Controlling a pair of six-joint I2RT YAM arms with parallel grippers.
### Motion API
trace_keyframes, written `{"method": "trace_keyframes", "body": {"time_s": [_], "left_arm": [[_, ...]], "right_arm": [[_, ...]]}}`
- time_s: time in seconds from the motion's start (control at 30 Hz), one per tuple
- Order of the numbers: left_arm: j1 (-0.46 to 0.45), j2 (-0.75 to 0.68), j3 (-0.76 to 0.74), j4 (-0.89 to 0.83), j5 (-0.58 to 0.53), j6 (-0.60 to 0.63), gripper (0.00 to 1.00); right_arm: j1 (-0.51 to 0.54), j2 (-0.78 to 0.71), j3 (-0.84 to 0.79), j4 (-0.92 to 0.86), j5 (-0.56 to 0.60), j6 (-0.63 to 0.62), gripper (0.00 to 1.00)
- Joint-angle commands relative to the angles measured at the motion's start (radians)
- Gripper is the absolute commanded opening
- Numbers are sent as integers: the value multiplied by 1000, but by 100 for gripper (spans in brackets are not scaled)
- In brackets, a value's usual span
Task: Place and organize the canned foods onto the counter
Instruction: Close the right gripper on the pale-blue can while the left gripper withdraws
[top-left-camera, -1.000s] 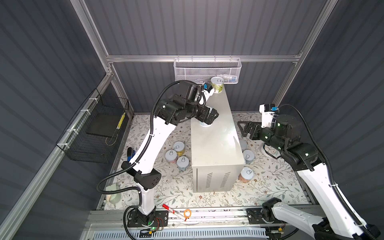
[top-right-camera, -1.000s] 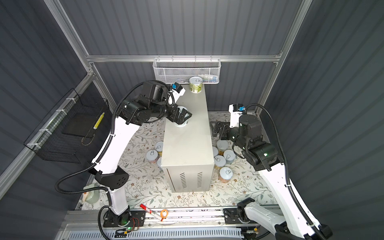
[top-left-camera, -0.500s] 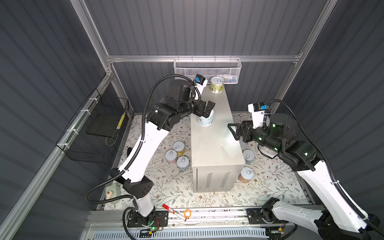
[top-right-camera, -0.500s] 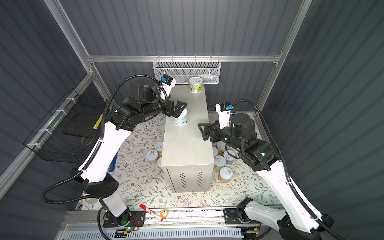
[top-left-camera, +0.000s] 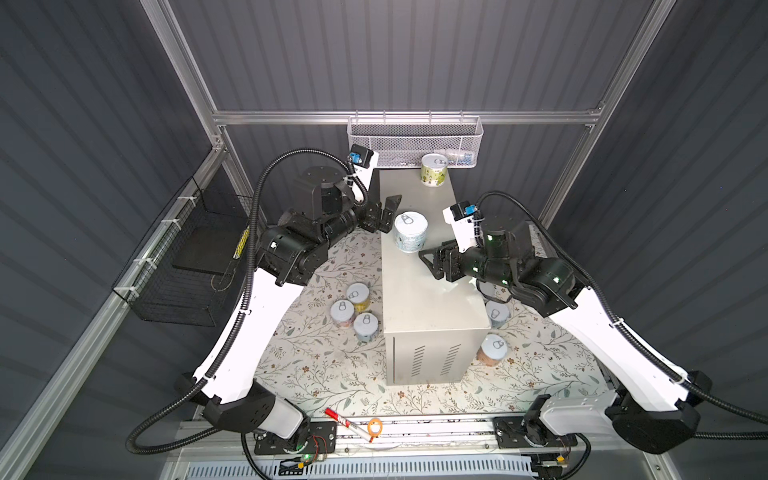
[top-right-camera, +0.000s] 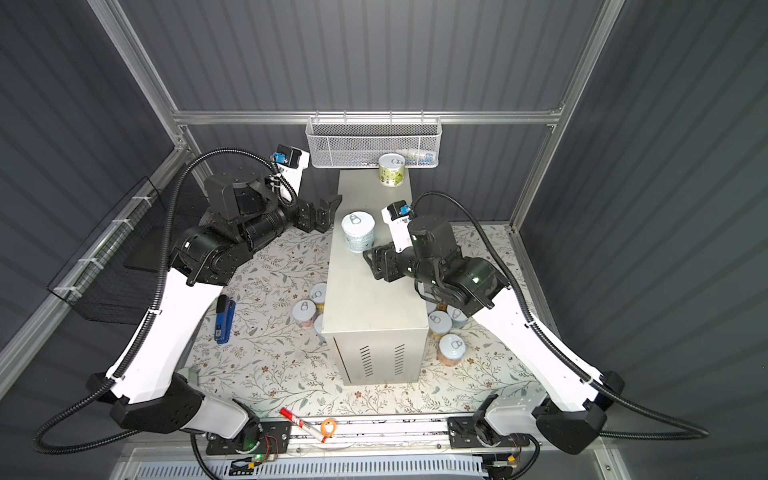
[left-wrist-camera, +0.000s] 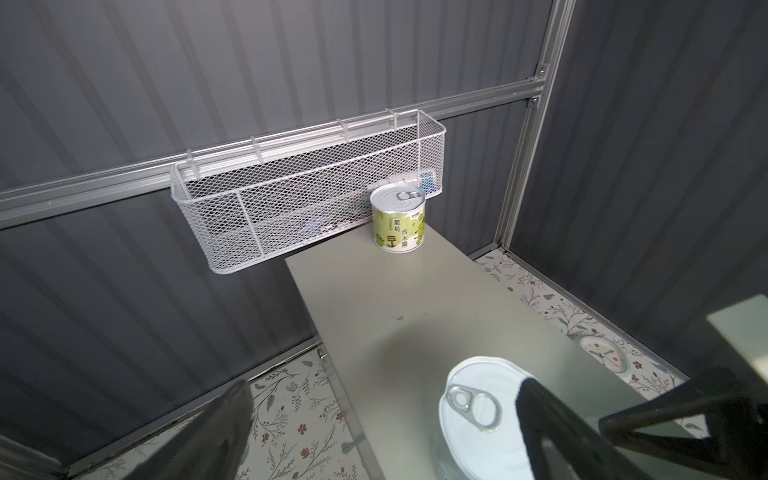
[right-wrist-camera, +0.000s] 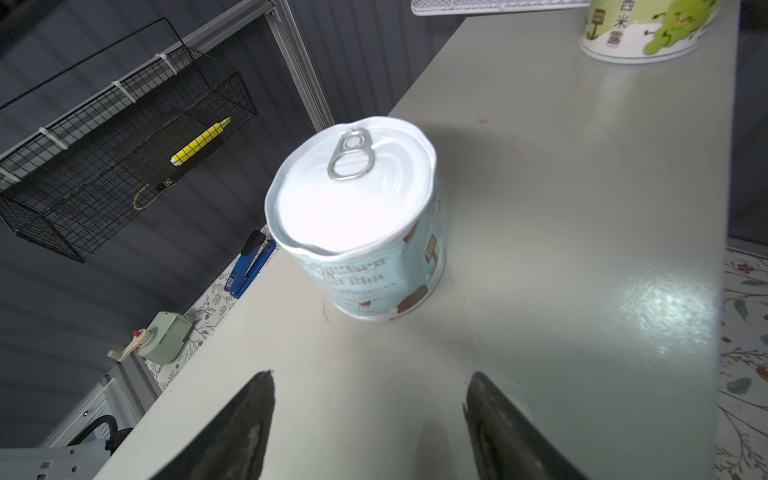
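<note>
- Firstly, nearest the rail: loose tins (top-left-camera: 343, 312) upright on the floral surface (top-left-camera: 316, 365), three in a cluster left of the counter (top-left-camera: 428, 307), more along its right side; none of these up on top yet.
- Next, above the counter's middle: right gripper (right-wrist-camera: 370, 386), jaws apart with nothing between, only bare counter top showing in the gap in the right wrist view.
- Straight ahead of that gripper, just beyond its fingertips: pale blue tin (right-wrist-camera: 361, 216), upright, long axis vertical, pull-tab lid up, close to the counter's left edge, rim looking slightly dented.
- Key relation, as a judgement: tin in front of the right jaws, not yet within them; short forward reach needed to straddle the wall, opening seemingly wide enough.
- Just left of the same tin: left gripper (top-left-camera: 384, 214), jaws spread wide, empty, hanging off the counter's left edge; one finger (left-wrist-camera: 540, 415) beside the lid, contact not determinable; by appearance the closer of the two.
- Farther back, right rear corner of the counter: green tin (top-left-camera: 434, 171), upright, well apart from the blue one.
- Farthest: white mesh basket (top-left-camera: 415, 139) on the back wall, just behind the green tin.
</note>
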Motion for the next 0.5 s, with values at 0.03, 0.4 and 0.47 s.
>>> {"method": "trace_keyframes", "body": {"time_s": [0.03, 0.4, 0.47], "left_arm": [[32, -51, -137, 18, 1, -28, 100], [128, -163, -403, 197, 79, -79, 77], [161, -125, -354, 124, 78, -129, 91]], "right_arm": [[14, 60, 83, -5, 15, -26, 73], [21, 204, 217, -37, 104, -37, 73], [21, 225, 242, -40, 117, -47, 72]]}}
